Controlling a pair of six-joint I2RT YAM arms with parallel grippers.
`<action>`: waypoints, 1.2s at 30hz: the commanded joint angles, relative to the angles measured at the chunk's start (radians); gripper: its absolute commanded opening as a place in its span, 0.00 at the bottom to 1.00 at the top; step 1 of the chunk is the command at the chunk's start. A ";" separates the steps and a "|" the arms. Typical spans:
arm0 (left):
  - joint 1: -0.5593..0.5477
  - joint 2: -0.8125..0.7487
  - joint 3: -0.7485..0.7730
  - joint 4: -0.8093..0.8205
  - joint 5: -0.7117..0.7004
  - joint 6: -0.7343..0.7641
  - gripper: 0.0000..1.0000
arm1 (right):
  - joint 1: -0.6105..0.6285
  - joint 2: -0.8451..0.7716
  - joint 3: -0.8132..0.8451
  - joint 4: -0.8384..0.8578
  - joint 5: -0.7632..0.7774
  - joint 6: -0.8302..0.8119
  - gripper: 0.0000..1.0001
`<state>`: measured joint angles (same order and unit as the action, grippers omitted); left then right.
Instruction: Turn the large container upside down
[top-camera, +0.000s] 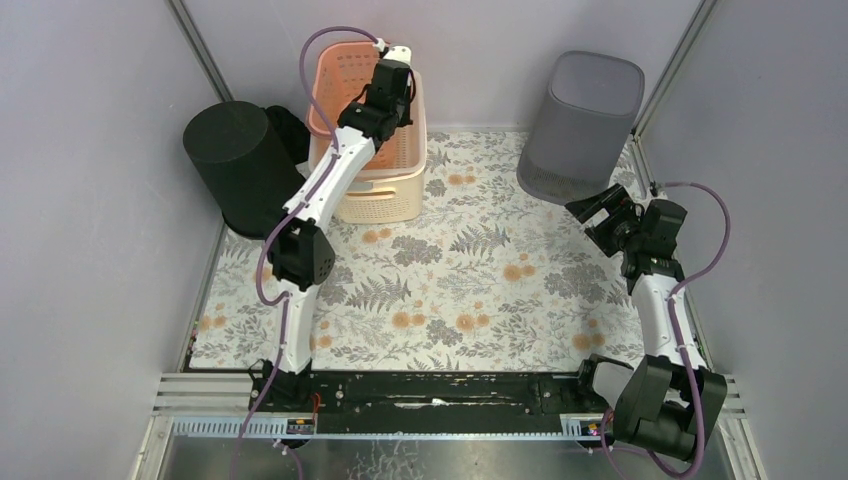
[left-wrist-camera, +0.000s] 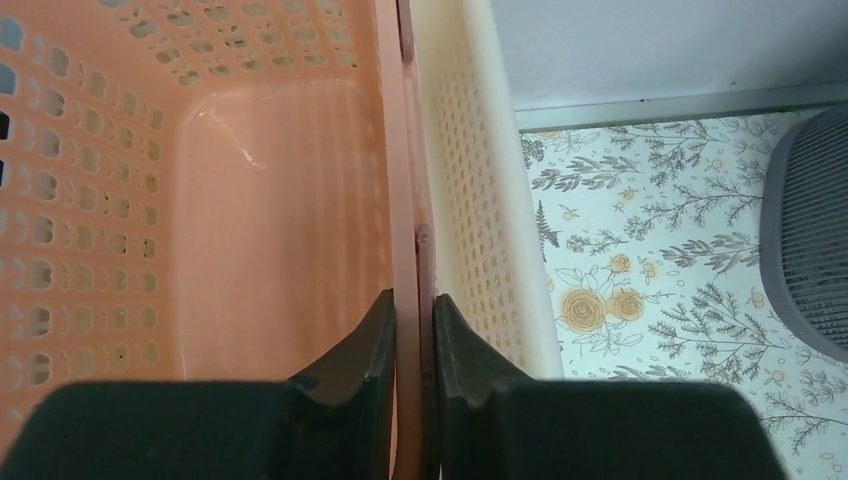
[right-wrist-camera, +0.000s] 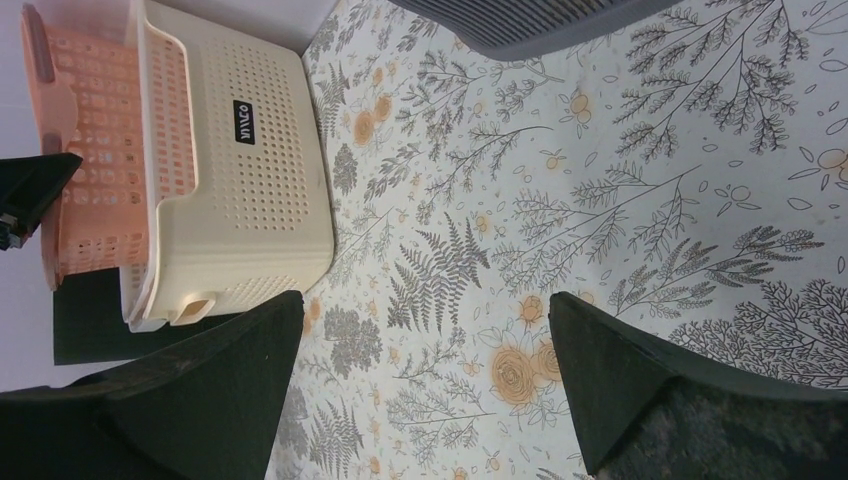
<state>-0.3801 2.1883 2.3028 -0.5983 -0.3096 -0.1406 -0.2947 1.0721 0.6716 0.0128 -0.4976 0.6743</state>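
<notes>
A pink perforated basket (top-camera: 345, 75) sits nested in a larger cream perforated basket (top-camera: 385, 195) at the back left of the mat, sticking out above the cream rim. My left gripper (top-camera: 397, 80) is shut on the pink basket's right wall. In the left wrist view the fingers (left-wrist-camera: 372, 350) pinch that pink wall (left-wrist-camera: 405, 200), with the cream wall (left-wrist-camera: 480, 200) just outside it. My right gripper (top-camera: 592, 210) is open and empty over the right side of the mat. The right wrist view (right-wrist-camera: 425, 340) shows the cream basket (right-wrist-camera: 240, 170) and the pink basket (right-wrist-camera: 95, 150) far off.
A grey ribbed bin (top-camera: 582, 120) stands mouth-down at the back right, close to my right gripper; it also shows in the left wrist view (left-wrist-camera: 810, 240). A black round bin (top-camera: 240, 165) leans at the left wall beside the baskets. Walls enclose the floral mat (top-camera: 470, 290).
</notes>
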 joint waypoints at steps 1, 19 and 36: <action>0.023 -0.060 0.049 0.056 0.026 -0.007 0.00 | 0.006 -0.036 -0.009 0.018 -0.044 -0.016 1.00; 0.022 -0.723 -0.300 0.183 0.590 -0.460 0.00 | 0.005 -0.263 0.225 -0.237 -0.088 -0.004 0.99; -0.460 -1.345 -1.378 0.715 0.440 -0.931 0.00 | 0.005 -0.383 0.449 -0.575 -0.104 -0.100 1.00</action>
<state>-0.7338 0.9176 1.0512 -0.2031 0.2867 -0.9768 -0.2947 0.7017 1.1469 -0.5167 -0.5930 0.5957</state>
